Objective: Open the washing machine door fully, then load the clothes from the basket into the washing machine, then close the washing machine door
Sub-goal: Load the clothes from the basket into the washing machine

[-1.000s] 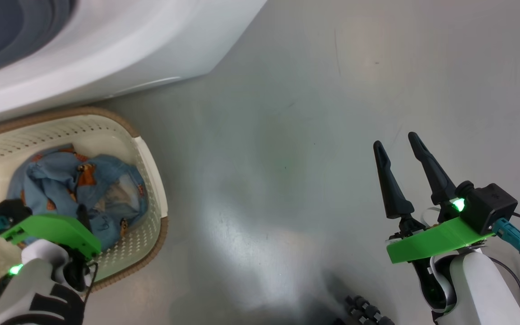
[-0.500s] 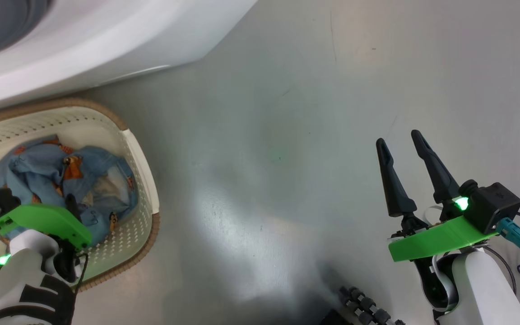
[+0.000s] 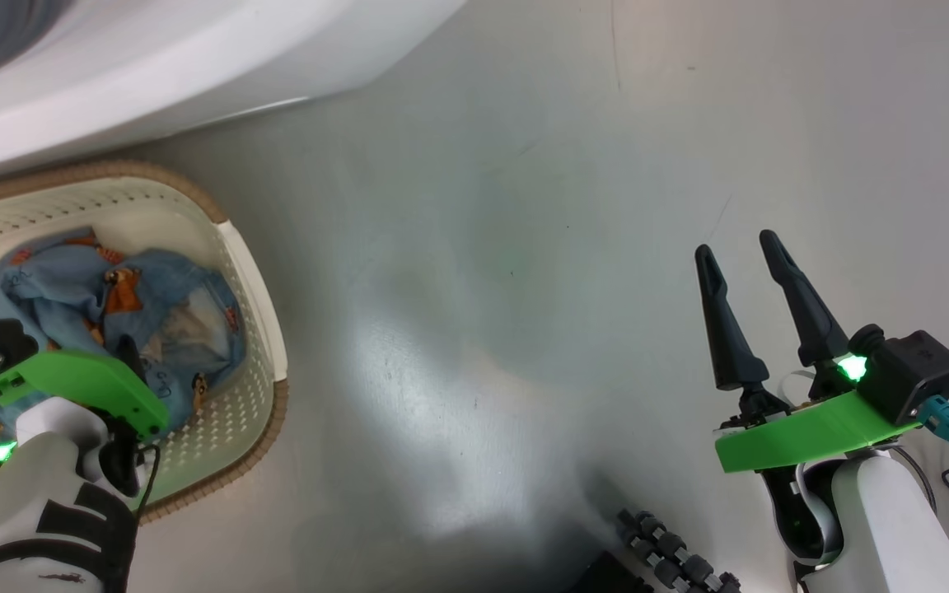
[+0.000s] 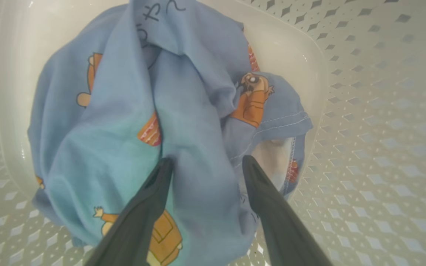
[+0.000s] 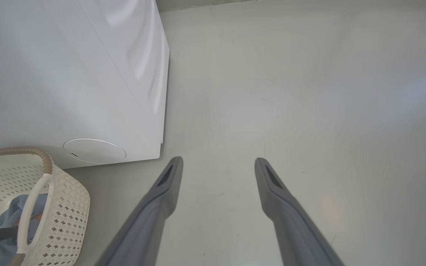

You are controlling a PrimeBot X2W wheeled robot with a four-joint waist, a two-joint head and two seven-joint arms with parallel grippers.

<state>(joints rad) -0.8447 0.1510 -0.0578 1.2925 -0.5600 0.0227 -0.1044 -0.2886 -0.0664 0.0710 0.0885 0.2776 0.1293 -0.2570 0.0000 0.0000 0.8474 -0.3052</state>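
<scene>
My left gripper (image 4: 207, 160) has jaws wide apart, straddling a raised fold of the clothes (image 4: 124, 111); the bundle's long axis runs straight ahead between them, inside the basket (image 4: 364, 111). My right gripper (image 5: 218, 160), jaws apart and empty, hovers above the floor (image 5: 309, 92).

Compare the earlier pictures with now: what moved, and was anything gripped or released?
Mainly the camera moved: the head view shifted as a whole, the basket and washing machine with it. Nothing was gripped or released. The left gripper stays open in the basket, a fold of the clothes between its fingers; the right gripper stays open above the floor.
</scene>
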